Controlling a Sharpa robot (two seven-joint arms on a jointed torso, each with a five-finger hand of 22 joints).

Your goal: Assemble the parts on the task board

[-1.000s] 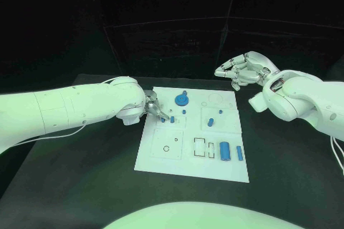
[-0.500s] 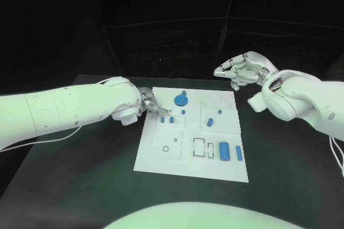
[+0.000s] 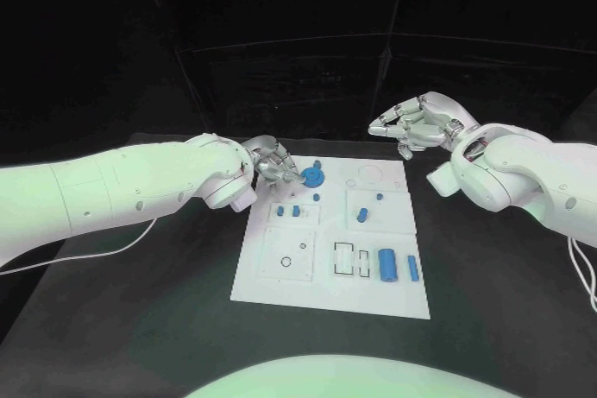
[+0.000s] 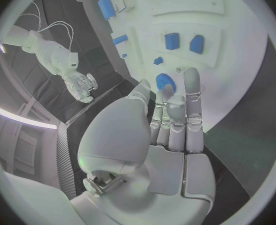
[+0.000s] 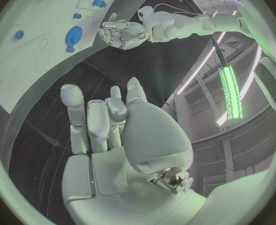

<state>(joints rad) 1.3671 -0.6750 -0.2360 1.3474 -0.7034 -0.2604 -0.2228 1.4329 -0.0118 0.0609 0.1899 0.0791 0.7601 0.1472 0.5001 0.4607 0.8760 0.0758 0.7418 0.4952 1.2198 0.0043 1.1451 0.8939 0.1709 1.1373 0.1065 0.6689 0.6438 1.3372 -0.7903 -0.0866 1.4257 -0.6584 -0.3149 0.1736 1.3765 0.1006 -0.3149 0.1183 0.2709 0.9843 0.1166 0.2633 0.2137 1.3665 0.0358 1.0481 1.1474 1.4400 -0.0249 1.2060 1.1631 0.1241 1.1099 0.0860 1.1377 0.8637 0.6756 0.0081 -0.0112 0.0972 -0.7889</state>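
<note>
Two hands are up near the far end of the task board (image 3: pixel 334 281), and neither has anything in it as far as I can see. The left hand (image 3: pixel 273 167) sits over the board's far left corner, right beside the round blue disc part (image 3: pixel 314 175); in the left wrist view its fingers (image 4: pixel 192 110) are unevenly bent, one curled in more than the others, pointing at that disc (image 4: pixel 165 81), but I can't tell whether a fingertip actually touches it. The right hand (image 3: pixel 419 123) floats past the far right corner, off the board, fingers loosely curled with gaps between them.

Parts on the board: two small blue blocks (image 3: pixel 287 211) side by side in a square recess, a tiny blue peg (image 3: pixel 318 194) just past them, a tilted blue piece (image 3: pixel 362 215) in the next recess over, and a longer cylinder (image 3: pixel 389 262) with a slimmer bar (image 3: pixel 414 268) beside it near the right edge. Outlined slots (image 3: pixel 351 258) next to the cylinder are too small to read properly. The left forearm hides the tabletop (image 3: pixel 137 312) beside the board's far left edge.
</note>
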